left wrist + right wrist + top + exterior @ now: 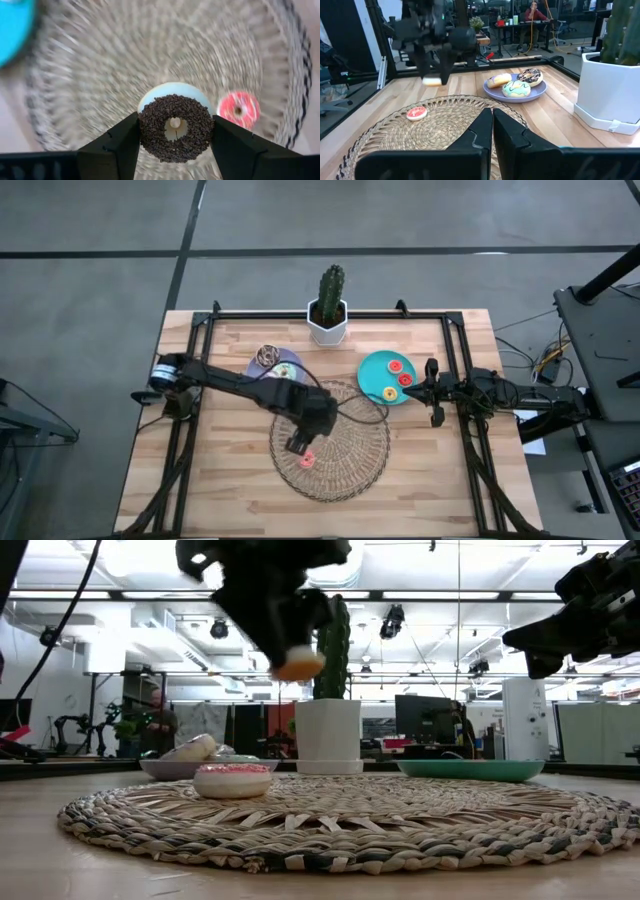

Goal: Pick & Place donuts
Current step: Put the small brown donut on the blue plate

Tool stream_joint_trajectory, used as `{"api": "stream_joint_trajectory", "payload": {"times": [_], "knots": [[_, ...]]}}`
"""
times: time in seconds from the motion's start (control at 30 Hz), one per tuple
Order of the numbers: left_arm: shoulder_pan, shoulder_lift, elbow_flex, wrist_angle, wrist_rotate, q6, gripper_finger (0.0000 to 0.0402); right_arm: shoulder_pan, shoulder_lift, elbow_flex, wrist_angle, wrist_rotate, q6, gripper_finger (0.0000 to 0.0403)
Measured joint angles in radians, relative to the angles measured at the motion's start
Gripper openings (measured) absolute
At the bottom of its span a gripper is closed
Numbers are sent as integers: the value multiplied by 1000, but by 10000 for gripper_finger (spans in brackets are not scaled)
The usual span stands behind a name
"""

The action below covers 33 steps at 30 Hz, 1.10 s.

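My left gripper (300, 443) hangs over the round wicker mat (350, 465), shut on a donut (175, 107) with dark brown sprinkles and a cream underside; it also shows raised in the low view (298, 662). A pink-iced donut (306, 460) lies flat on the mat beside it. The lavender plate (540, 92) holds three donuts, among them a white-green one (516, 88) and a brown-white one (530, 76). The teal plate (372, 370) holds tiny red, orange and yellow rings. My right gripper (420, 392) is shut and empty at the teal plate's right edge. My left gripper pinches the brown-sprinkled donut by two opposite sides of its outer rim (145, 125) between its two fingers. The fingers come from above, pointing down. The donut is lifted well clear of the mat, its sprinkled face toward the wrist.
A cactus in a white pot (328, 310) stands at the table's far edge between the two plates. A black frame (200, 330) runs along the table's sides and back. People and desks show in the room beyond.
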Motion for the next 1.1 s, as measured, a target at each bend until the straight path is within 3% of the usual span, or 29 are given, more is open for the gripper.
{"api": "stream_joint_trajectory", "payload": {"times": [0.3, 0.67, 1.1], "knots": [[51, 8, 68, 17, -19, 0, 195, 0, 0, 0, 0, 0, 0, 9], [95, 125, 206, 29, -62, -55, 195, 0, 0, 0, 0, 0, 0, 9], [243, 181, 262, 106, -64, 37, 195, 0, 0, 0, 0, 0, 0, 8]]}}
